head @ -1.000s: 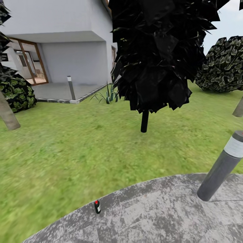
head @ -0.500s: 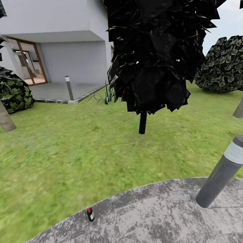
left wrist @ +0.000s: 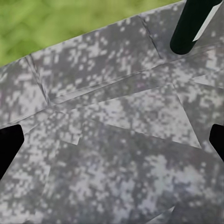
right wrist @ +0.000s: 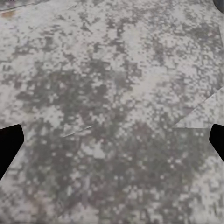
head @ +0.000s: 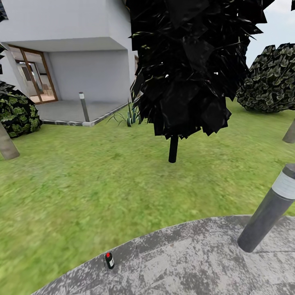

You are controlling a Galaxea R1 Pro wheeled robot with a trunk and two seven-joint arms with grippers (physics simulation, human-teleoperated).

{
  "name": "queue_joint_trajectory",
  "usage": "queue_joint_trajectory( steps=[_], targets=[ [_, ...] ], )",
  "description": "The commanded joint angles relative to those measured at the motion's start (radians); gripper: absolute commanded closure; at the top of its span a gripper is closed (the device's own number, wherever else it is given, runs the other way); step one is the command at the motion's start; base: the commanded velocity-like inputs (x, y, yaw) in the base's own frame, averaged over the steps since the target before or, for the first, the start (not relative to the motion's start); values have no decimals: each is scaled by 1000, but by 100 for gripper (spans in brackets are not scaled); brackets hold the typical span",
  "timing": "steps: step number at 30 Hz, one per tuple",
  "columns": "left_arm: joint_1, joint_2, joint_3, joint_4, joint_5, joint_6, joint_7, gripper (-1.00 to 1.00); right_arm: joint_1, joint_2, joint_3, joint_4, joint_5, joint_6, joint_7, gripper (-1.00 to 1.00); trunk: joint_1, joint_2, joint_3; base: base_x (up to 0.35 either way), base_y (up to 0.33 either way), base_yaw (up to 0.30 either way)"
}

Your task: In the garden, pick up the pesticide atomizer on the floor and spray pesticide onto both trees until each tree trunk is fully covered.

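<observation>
Atomizer (head: 109, 260): standing untouched at our 7 o'clock, on the paving (head: 196, 262) edge beside the grass.
Left tool (left wrist: 112, 140): we are holding it released, fingertips wide over bare paving.
Right tool (right wrist: 112, 140): likewise spread, gripping nothing.
Trunk (head: 7, 144): we are seeing one at 10 o'clock, unsprayed.
Progress: we are judging nothing done; pickup and both sprayings are remaining.

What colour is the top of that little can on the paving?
The pesticide atomizer has a red top, clearest in the head view.
</observation>
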Motion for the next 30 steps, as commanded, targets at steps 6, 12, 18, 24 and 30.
queue_joint_trajectory(
  steps=[6,12,18,24,30],
  targets=[
    [-1,1,2,1,1,-3,0,-100,0,0,-1,1,1,-3,0,-100,0,0,-1,75,12,0],
    [-1,1,1,2,2,-3,-2,-100,0,0,-1,1,1,-3,0,-100,0,0,-1,152,128,-113],
    [-106,10,-1,-29,-3,17,-3,-100,-58,3,0,-177,0,4,3,-100,0,0,-1,4,4,-16],
    [-147,6,-10,-29,-4,18,-7,-100,-100,1,0,-228,0,6,6,-100,0,0,-1,0,0,0],
    [-152,7,-12,-27,-6,16,-12,-100,-106,-5,-2,-234,2,6,8,-100,0,0,-1,0,0,0]
  ],
)
